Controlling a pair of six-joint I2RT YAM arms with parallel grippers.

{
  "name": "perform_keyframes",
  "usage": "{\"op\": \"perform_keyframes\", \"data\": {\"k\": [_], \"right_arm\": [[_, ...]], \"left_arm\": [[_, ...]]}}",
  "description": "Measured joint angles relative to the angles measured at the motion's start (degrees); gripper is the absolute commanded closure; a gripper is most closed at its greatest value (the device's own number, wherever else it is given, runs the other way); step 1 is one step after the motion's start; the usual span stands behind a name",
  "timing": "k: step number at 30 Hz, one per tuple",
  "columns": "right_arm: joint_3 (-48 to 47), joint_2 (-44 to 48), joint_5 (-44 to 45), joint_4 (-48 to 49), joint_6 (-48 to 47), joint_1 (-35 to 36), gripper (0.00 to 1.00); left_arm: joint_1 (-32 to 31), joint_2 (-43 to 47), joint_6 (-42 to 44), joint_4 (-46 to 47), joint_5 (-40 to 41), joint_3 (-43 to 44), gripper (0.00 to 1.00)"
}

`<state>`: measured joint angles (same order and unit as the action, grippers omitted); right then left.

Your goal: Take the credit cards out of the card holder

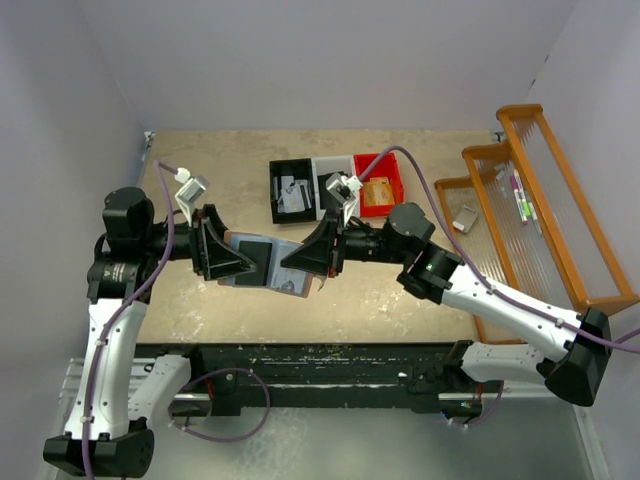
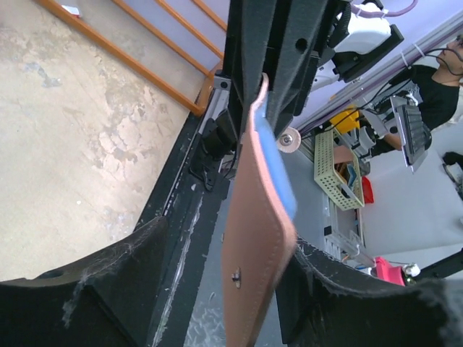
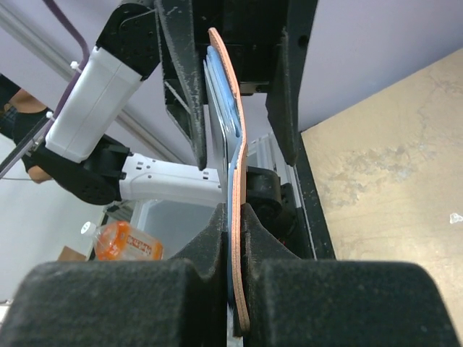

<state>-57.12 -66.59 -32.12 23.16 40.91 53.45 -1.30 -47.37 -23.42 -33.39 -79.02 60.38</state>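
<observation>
Step in hand, by judgement: securing the open holder (image 1: 265, 265) at both ends ahead of card removal. Held in mid-air above the table (image 1: 220, 170), between the two arms, spread nearly flat. Edge-on in both wrist views, salmon outside, blue inside.

Right end: pinched tight in the right jaws, no gap at either pad. Do not loosen.

Left end: straddled by the left jaws, set wide, one finger close beside the holder and the other well apart. Not gripping.

Close the left jaws squarely on the flap only, clear of the slot mouths, to avoid trapping the cards. Apply no more pull between the ends than needed to hold the fold open. Expect the soft material to bow, as in the right wrist view. Then free one set of jaws, pinch an exposed card edge and draw along the slot line, not across it. Treat one card as confirmed: told apart from the slots in the top view, in the right pocket. Check for an exposed edge before pinching.

Markings: no brand or text legible on the holder. Label on the orange bottle (image 3: 126, 242) unreadable. Print on the pens (image 1: 520, 200) too small to read
</observation>
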Motion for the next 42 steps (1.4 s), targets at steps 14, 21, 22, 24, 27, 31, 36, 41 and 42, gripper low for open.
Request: {"op": "perform_keyframes", "data": {"k": [14,21,22,24,27,31,36,41,42], "right_arm": [[-1.62,-0.07,2.89,-4.15,0.24,-0.17,0.44],[-2.75,4.04,11.80,-10.58,0.55,-2.97,0.38],[-2.75,5.29,13.35,-11.67,1.22,-4.09,0.38],[-2.75,8.00,15.61,-13.25,3.15,-7.02,0.38],[-2.99,10.84,17.99,-13.66,4.90,-9.35,0.38],[-5.33,11.06,17.14,-12.68,5.27,-9.31,0.43],[-5.84,8.24,13.25,-9.11,6.12,-8.28,0.49],[-5.42,2.14,8.37,-4.81,7.13,-4.35,0.57],[-5.20,0.81,7.52,-3.82,7.58,-3.80,0.58]], "left_arm": [[0.00,1.73,-0.98,2.25,-1.64,0.00,0.92],[0.00,0.79,-3.69,2.86,-1.62,0.00,0.94],[0.00,0.63,-4.50,3.15,-1.53,0.00,0.94],[0.00,0.24,-6.64,4.42,-1.18,0.00,0.94],[0.00,-0.02,-8.72,5.86,-0.26,0.07,0.95],[0.00,-0.04,-8.26,4.96,2.14,0.59,0.91],[0.00,-0.72,-5.16,1.99,6.36,0.92,0.88],[0.00,-1.36,-3.50,0.66,8.15,0.92,0.91],[0.00,-1.40,-3.39,0.63,8.17,0.94,0.91]]}}
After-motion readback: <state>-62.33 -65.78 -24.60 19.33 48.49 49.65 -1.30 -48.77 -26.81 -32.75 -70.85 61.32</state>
